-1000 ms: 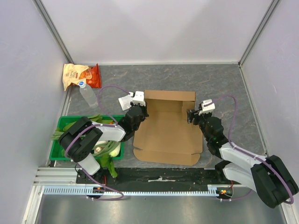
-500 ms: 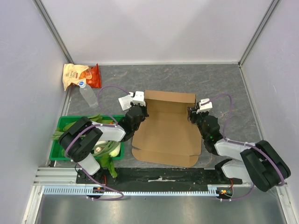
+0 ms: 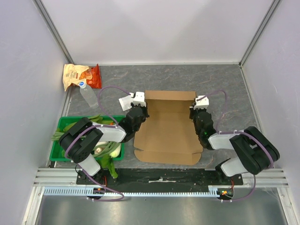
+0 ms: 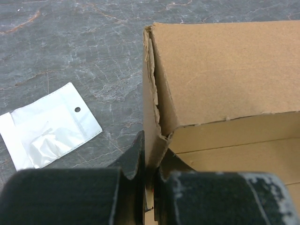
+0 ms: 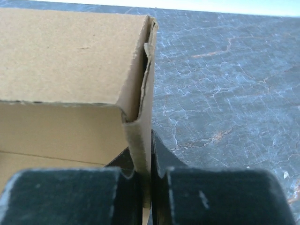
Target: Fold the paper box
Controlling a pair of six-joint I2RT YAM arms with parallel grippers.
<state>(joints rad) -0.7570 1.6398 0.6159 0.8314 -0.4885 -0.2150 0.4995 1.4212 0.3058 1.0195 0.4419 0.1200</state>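
The paper box point(image 3: 166, 129) lies in the middle of the gray counter point(image 3: 225, 84), between the two arms. It is plain brown and not all folded. Its back wall stands up. Its big bottom part lies flat, and a long flap at the front lies flat too, on the side near the arms' bases.

The left gripper point(image 3: 142, 108) is at the box's left back corner. In the left wrist view, the left gripper point(image 4: 149, 159) has its two black fingers point(image 4: 133, 154) pressed onto the thin left side wall of the box, one finger on each side. It is pinching that wall. The wall stands up and its edge looks a bit rough.

The right gripper point(image 3: 193, 112) is at the box's right back corner. In the right wrist view, the right gripper point(image 5: 146, 159) is pinching the right side wall of the box in the same way, with the brown edge squeezed between its fingers.

A small white pouch point(image 4: 47, 126) lies flat on the counter just left of the box. A green crate point(image 3: 58, 152) with green things in it sits left of the box. A clear bottle point(image 3: 88, 96) lies farther back on the box's left. A snack bag point(image 3: 77, 76) is beyond it, well apart from the box.
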